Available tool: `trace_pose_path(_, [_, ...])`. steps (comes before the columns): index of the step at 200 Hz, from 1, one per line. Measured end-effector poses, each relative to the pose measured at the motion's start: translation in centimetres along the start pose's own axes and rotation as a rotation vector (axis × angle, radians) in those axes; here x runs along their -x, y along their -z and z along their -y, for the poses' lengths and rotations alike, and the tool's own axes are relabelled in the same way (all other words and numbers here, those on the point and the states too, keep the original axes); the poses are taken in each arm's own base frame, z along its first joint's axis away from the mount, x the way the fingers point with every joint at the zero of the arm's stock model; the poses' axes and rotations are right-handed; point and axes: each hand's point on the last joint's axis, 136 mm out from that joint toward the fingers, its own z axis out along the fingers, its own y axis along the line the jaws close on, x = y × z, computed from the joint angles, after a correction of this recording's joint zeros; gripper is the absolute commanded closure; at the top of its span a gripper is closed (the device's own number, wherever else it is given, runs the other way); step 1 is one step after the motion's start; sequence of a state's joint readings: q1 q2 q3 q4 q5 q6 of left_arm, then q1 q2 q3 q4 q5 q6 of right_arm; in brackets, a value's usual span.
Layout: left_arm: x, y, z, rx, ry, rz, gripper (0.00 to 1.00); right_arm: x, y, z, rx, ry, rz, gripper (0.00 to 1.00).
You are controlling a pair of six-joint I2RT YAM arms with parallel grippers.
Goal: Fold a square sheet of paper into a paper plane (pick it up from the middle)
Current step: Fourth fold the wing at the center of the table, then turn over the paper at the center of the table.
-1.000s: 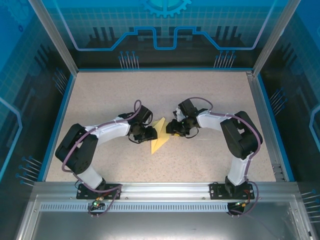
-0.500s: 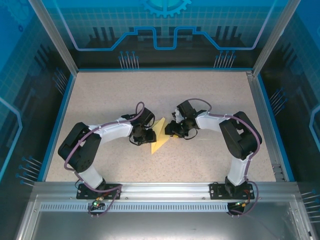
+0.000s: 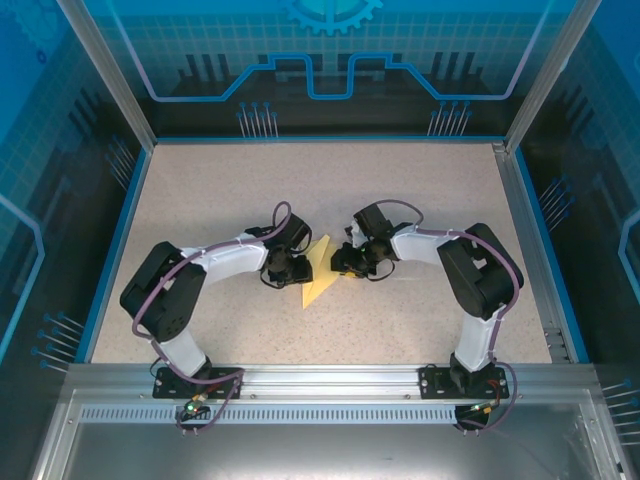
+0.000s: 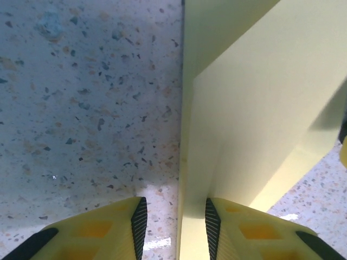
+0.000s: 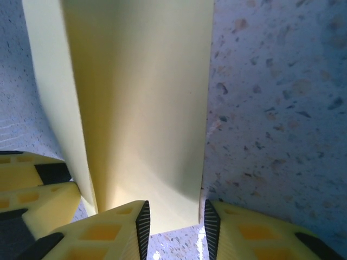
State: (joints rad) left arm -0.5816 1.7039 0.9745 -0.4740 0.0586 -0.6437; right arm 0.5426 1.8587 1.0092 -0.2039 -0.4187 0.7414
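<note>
The folded yellow paper (image 3: 318, 276) lies on the speckled table (image 3: 420, 190), and from above both wrists cover its side edges. Left of the paper, the left gripper (image 4: 174, 219) is narrowly spread astride the paper's edge. Right of it, the right gripper (image 5: 174, 219) is likewise spread around a flap. Whether any pad touches the paper is unclear. Both wrist views crop its outline.
</note>
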Motion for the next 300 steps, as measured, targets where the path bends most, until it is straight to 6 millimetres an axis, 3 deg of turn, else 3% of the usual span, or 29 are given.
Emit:
trace_pose_path(176, [-0.21,-0.8,-0.52,0.024,-0.011,-0.023,0.73,0.06,-0.25,0.06,0.012,-0.089,0.014,0.68])
trace_pose_path(300, [-0.23,-0.8,-0.48,0.021,-0.01,-0.025,0.72,0.11,-0.29,-0.14,0.029,-0.113,0.015,0.65])
